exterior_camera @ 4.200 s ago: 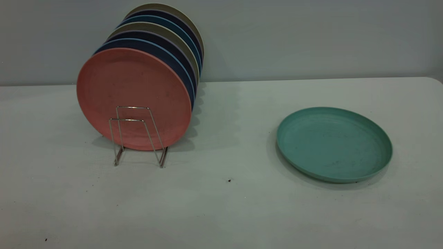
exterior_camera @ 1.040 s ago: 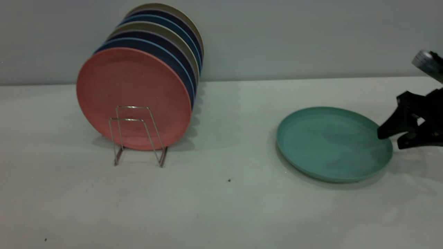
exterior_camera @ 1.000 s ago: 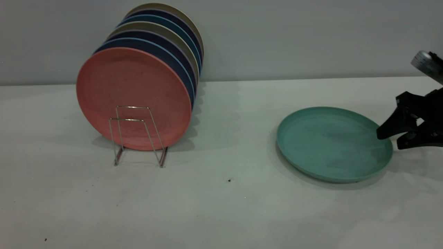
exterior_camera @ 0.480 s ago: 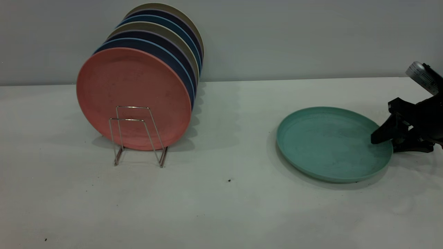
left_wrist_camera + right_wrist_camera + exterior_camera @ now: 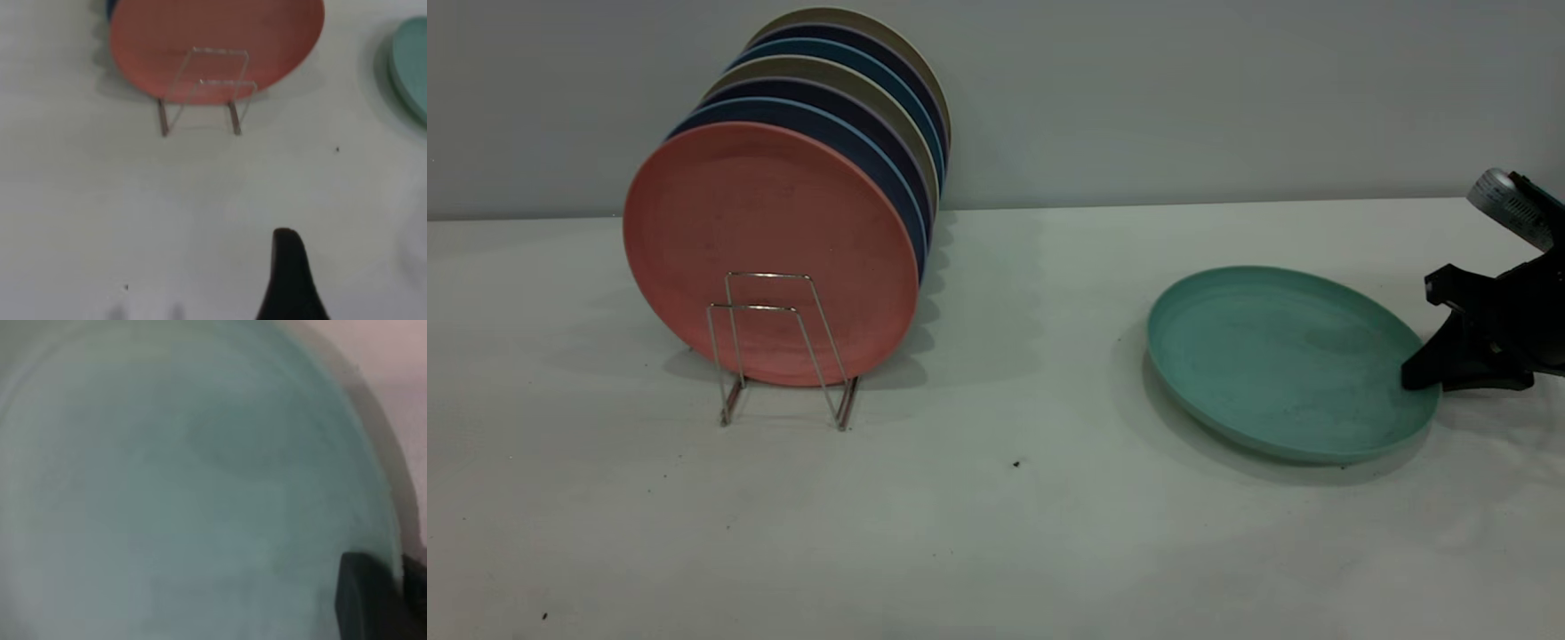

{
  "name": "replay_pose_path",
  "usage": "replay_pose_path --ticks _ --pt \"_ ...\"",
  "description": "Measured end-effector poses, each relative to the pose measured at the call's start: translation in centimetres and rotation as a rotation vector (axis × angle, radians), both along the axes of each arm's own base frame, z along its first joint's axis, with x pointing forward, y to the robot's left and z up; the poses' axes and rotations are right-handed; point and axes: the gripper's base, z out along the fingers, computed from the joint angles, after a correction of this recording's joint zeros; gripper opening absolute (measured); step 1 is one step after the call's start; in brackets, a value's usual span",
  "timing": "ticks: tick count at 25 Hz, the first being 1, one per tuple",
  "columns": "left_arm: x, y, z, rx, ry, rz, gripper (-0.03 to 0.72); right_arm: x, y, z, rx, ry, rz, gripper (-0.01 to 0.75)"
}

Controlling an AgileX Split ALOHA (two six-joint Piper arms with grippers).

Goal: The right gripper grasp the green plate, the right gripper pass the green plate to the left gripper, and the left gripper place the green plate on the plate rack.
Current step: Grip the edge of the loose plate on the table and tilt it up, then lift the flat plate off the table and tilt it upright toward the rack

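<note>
The green plate (image 5: 1280, 360) lies on the white table at the right, its far-left side raised a little. My right gripper (image 5: 1416, 378) comes in from the right edge and is shut on the plate's right rim. In the right wrist view the plate (image 5: 187, 487) fills the picture, with one finger (image 5: 363, 600) inside the rim and the other just outside it. The plate rack (image 5: 783, 347) stands at the left, its front wire loops bare. My left gripper (image 5: 288, 280) hovers over bare table in front of the rack (image 5: 200, 100); it is out of the exterior view.
A salmon-pink plate (image 5: 769, 253) stands upright in the rack, with several dark blue and beige plates (image 5: 854, 107) stacked behind it. The grey wall runs close behind the table. A dark speck (image 5: 1016, 463) lies between rack and green plate.
My right gripper came in from the right, its fingers closed on the green plate's right rim, and the plate shifted slightly right and tipped up at its far side.
</note>
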Motion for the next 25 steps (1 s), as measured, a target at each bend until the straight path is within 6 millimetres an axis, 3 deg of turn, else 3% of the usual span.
replay_pose_path --ticks 6,11,17,25 --pt "3.9 -0.9 -3.0 -0.072 0.107 -0.056 0.540 0.4 0.3 3.3 0.008 -0.065 0.074 0.013" --pt "7.3 -1.6 -4.4 -0.135 0.109 -0.105 0.540 0.4 2.1 5.1 0.046 -0.091 0.153 0.013" --pt "10.1 -2.1 -6.0 -0.215 0.101 -0.114 0.540 0.3 6.9 6.1 0.082 -0.097 0.297 0.013" --pt "11.1 -2.3 -7.8 -0.254 0.142 -0.103 0.534 -0.8 14.9 9.1 0.100 -0.157 0.502 0.013"
